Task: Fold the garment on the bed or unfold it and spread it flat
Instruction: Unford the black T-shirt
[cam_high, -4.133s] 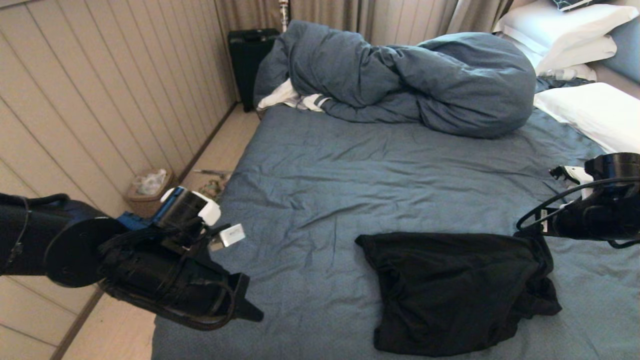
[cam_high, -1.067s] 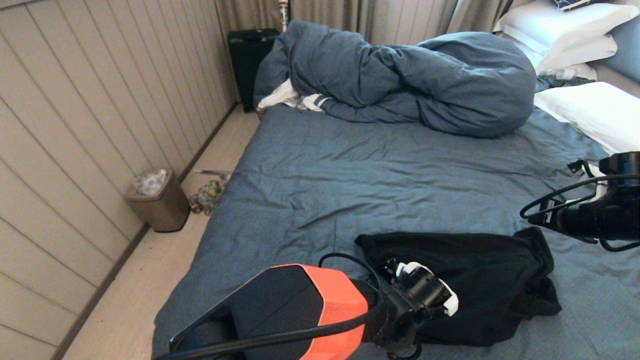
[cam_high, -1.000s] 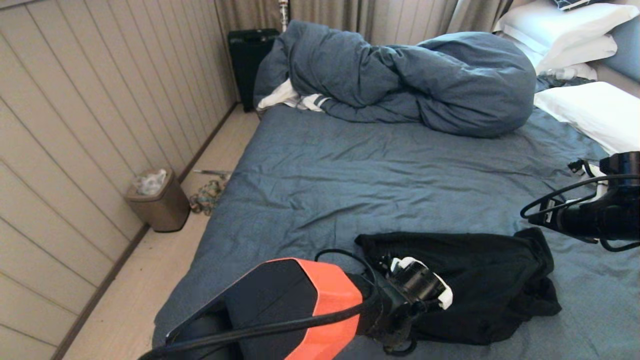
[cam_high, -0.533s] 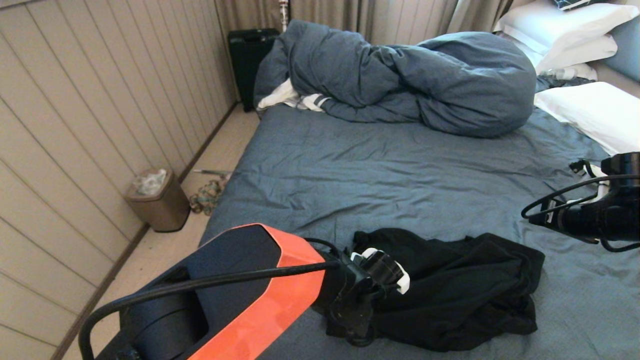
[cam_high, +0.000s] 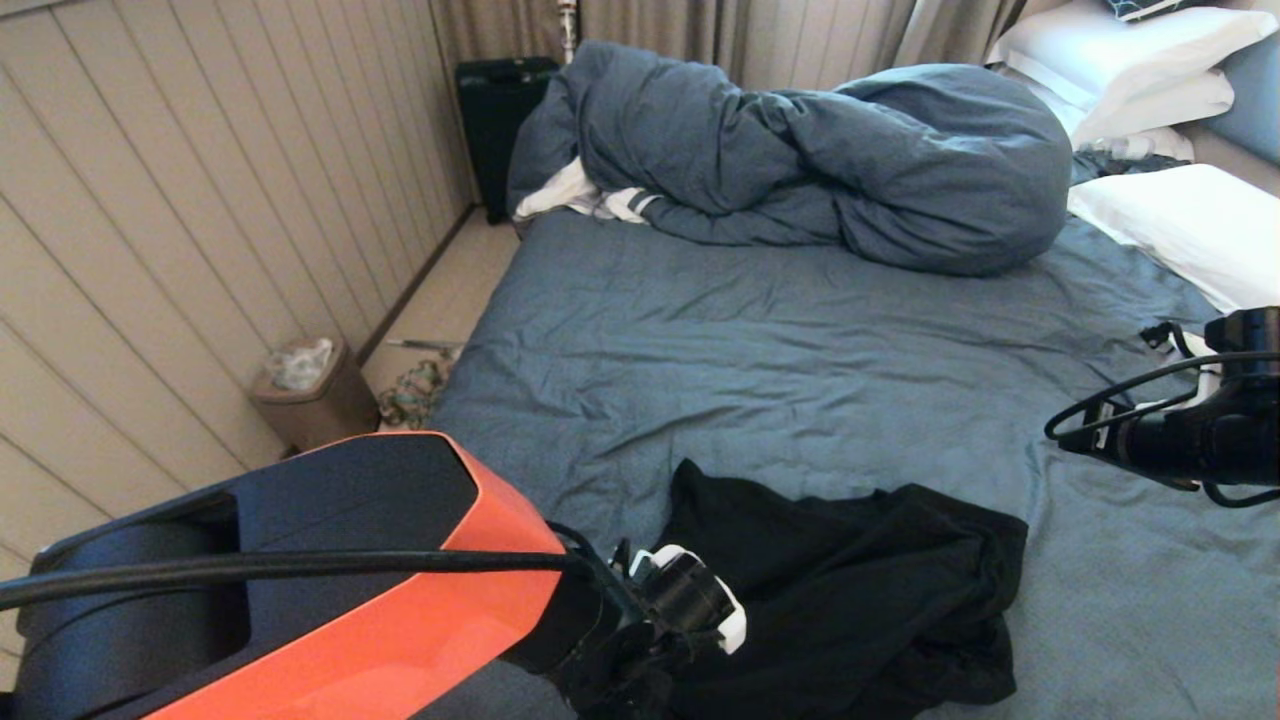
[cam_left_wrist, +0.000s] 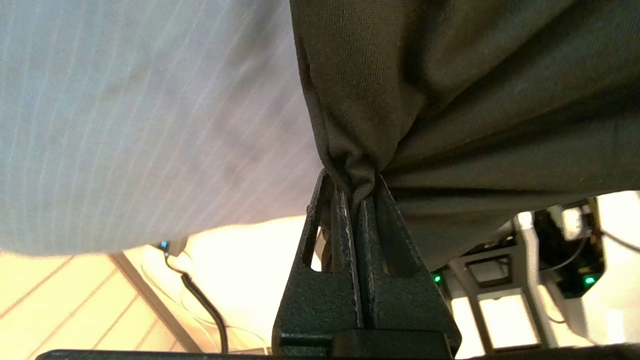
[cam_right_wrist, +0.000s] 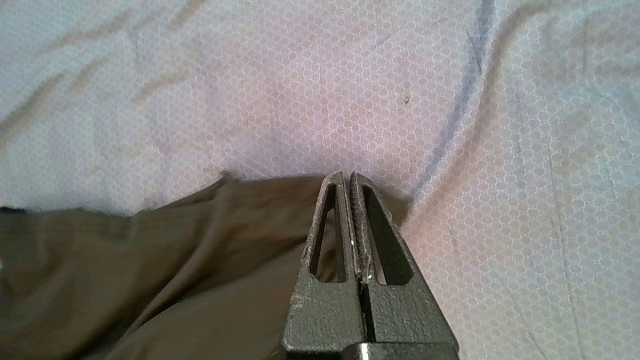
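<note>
vs. half a second back: shirt (cam_high: 860, 590) has shifted toward the near edge and to the left; its right end now lies well short of the right arm, and the cloth is more bunched, with a peak raised at the far left corner. left arm's orange shell fills more of the lower left of the head view. right arm unchanged.

left gripper (cam_left_wrist: 356, 192): jaws pressed together, pinching a gathered fold of the shirt (cam_left_wrist: 450, 100) right at the tips. cloth fans out from the pinch and hangs ahead of the jaws; sheet (cam_left_wrist: 125, 125) lies to one side of it. in the head view this gripper sits at the shirt's near left edge, fingers hidden under the wrist.

right gripper (cam_right_wrist: 348, 177): jaws pressed together, nothing between them. tips sit above the shirt's (cam_right_wrist: 175, 260) edge, where the black cloth meets the sheet (cam_right_wrist: 475, 125); contact with the cloth cannot be told.

shirt lies crumpled on the bed (cam_high: 800, 350), near edge, print not visible. duvet (cam_high: 800, 150) bunched at the far side.
</note>
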